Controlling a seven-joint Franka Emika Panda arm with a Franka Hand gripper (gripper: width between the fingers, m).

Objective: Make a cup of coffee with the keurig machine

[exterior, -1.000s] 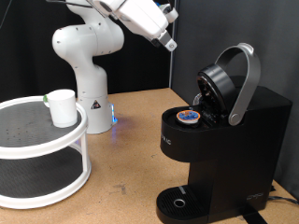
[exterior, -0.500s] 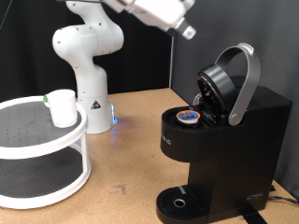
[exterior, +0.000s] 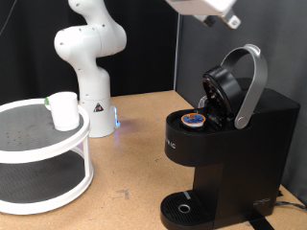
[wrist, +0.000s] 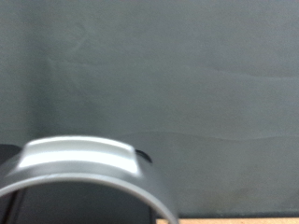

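Observation:
The black keurig machine (exterior: 240, 153) stands at the exterior view's right with its lid raised and its silver-grey handle (exterior: 251, 81) up. A small pod with a blue and orange top (exterior: 194, 119) sits in the open chamber. The round drip tray (exterior: 182, 206) holds nothing. The white cup (exterior: 64, 110) stands on the top tier of a white round rack at the left. My gripper (exterior: 228, 19) shows only partly at the top edge, above the raised handle and apart from it. It holds nothing that I can see. The wrist view shows the silver handle (wrist: 79, 159) from above, and no fingers.
The white two-tier round rack (exterior: 38, 153) stands at the exterior view's left. The white robot arm base (exterior: 91, 67) is behind it, with a blue light low on it. The wooden table (exterior: 134, 163) lies between rack and machine. A dark curtain hangs behind.
My gripper has swung up and towards the exterior view's right, from above the table left of the machine to above the raised handle. The cup, pod and lid have not moved.

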